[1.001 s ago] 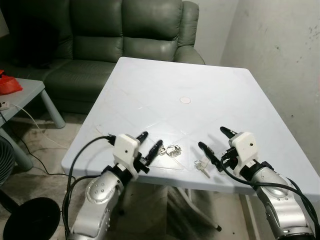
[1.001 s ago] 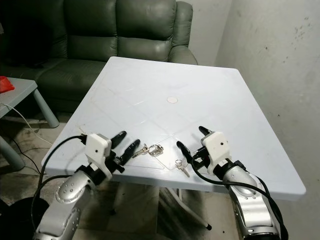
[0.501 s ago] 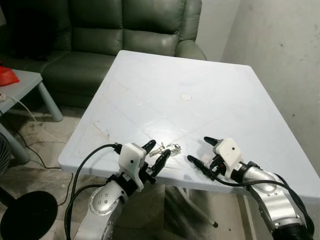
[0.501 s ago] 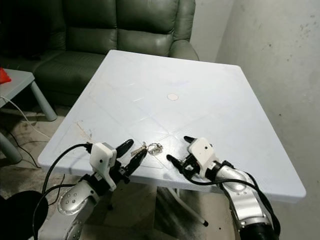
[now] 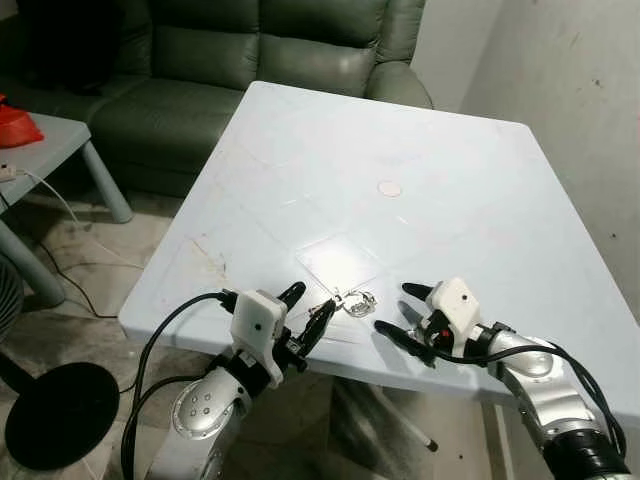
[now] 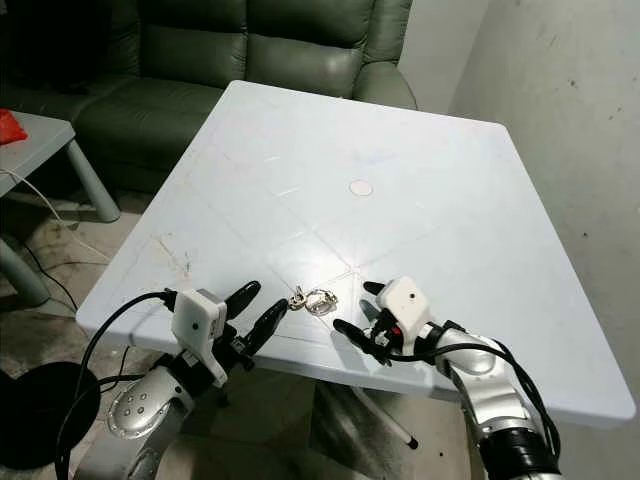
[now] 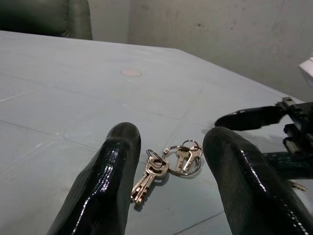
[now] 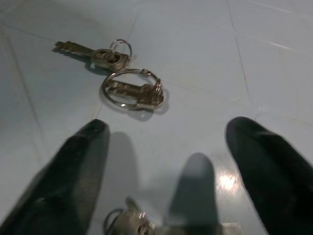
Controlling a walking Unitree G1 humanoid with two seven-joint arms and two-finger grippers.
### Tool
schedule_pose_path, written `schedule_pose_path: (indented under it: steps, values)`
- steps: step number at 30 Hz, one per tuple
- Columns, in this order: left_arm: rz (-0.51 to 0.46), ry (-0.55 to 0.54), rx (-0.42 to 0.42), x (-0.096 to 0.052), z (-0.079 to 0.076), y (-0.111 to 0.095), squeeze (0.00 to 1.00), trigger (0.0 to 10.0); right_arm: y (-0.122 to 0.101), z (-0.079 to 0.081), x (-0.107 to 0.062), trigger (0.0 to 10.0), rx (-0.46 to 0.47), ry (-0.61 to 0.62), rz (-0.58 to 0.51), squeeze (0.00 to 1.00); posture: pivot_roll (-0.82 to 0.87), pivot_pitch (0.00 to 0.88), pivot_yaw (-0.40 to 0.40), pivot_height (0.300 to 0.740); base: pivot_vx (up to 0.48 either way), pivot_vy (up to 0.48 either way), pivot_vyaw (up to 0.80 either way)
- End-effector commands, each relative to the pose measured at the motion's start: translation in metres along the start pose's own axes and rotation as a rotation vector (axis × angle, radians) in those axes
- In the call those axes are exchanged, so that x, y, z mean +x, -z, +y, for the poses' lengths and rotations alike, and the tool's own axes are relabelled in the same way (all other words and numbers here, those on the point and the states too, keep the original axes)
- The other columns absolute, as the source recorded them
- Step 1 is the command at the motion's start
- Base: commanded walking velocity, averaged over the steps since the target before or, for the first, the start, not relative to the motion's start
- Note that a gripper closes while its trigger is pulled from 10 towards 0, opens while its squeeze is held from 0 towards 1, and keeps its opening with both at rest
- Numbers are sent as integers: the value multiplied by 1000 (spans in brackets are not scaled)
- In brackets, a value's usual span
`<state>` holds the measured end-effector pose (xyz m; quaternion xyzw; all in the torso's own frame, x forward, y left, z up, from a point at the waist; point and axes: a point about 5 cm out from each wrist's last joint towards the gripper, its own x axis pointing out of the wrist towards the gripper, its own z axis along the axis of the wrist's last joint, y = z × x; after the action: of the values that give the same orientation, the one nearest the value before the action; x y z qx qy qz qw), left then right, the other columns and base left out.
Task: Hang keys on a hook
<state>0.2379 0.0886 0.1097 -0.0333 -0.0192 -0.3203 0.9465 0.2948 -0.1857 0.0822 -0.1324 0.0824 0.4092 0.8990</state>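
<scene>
Keys (image 5: 350, 302) lie loose on the white table (image 5: 450, 200), both grippers now closer.
Left gripper (image 5: 306, 314) at seven o'clock, right gripper (image 5: 402, 313) at four o'clock, fingers wide apart, holding nothing; grabbing comes next.

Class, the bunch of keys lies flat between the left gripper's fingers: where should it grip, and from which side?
Grip the large ring of the key bunch, from the near left side with the open left gripper. Lying flat on the table, the ring offers the widest part.

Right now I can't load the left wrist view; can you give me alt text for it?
The left hand is open, its two black fingers either side of a bunch of keys lying on the pale blue table. The right hand's black fingers reach in from the right.
</scene>
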Motion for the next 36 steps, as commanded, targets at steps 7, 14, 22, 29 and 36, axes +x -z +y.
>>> schedule_pose_path:
  steps: [7,14,22,29,36]
  values:
    - [-13,19,19,4,-3,-6,0,10000,4,-14,-18,9843,31,-15,11,0,-99,95,-68,740,0,0,0]
    - [-12,22,21,4,-3,-6,0,10000,10,-14,-28,3529,31,-48,29,0,-101,95,-65,740,0,0,0]
    - [-14,25,24,4,-2,-7,0,10000,16,-12,-40,0,14,-101,61,0,-107,94,-60,740,0,0,0]
    - [-15,32,23,6,-3,-7,0,10000,14,-10,-40,0,24,-110,33,0,-110,92,-58,740,0,0,0]
    - [-16,34,26,7,-3,-7,0,10000,9,-11,-40,0,42,-111,-13,0,-109,88,-56,740,0,0,0]
